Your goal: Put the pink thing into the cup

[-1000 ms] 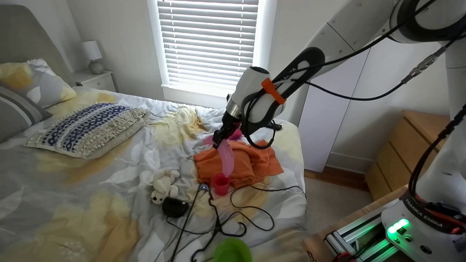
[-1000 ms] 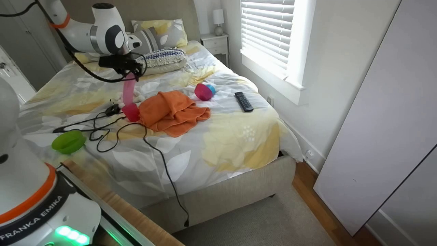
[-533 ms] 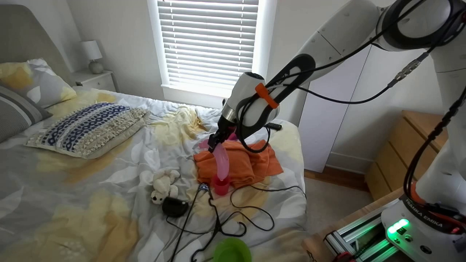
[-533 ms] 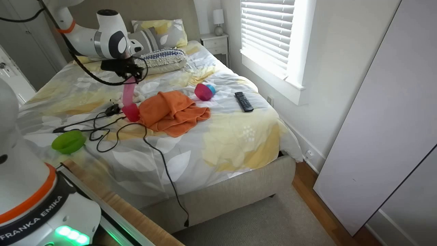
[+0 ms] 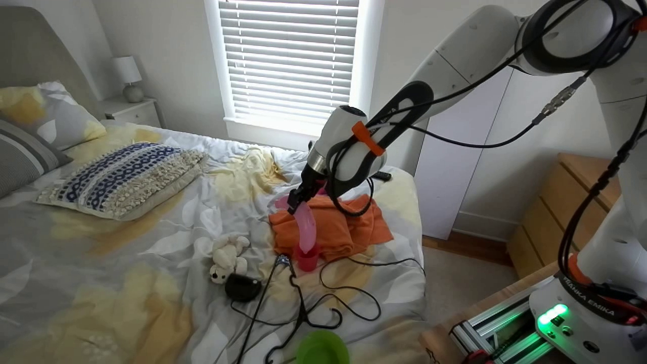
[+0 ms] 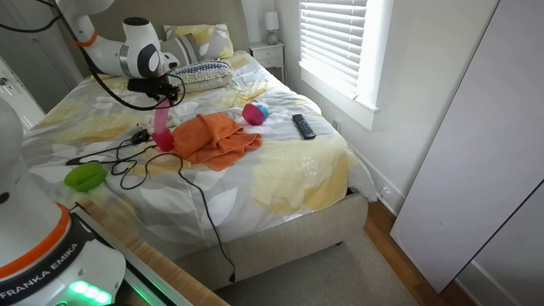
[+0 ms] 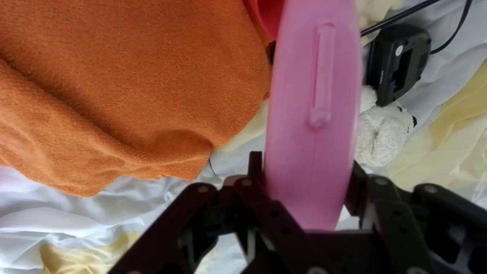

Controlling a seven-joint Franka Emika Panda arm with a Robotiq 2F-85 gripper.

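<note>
Claw clamped across the long edges of a curved translucent pink plastic-looking piece, lower end at the mouth of a small round red plastic-looking cup. Likely final insertion. Lower along the piece's own curve, tip centred, no sideways push; cup seems light, could topple. Rumpled orange cloth against or just beside it may brace 1 side only. Let go late and gently, when the tip bears on the cup's bottom; so long a piece might lean and tip it.

Unclear: tip depth. Both exterior views put the lower end at the cup; whether well inside or barely past the rim, cannot tell. Wrist view: tip cut off by the top edge, cup partly covered by the piece.
</note>
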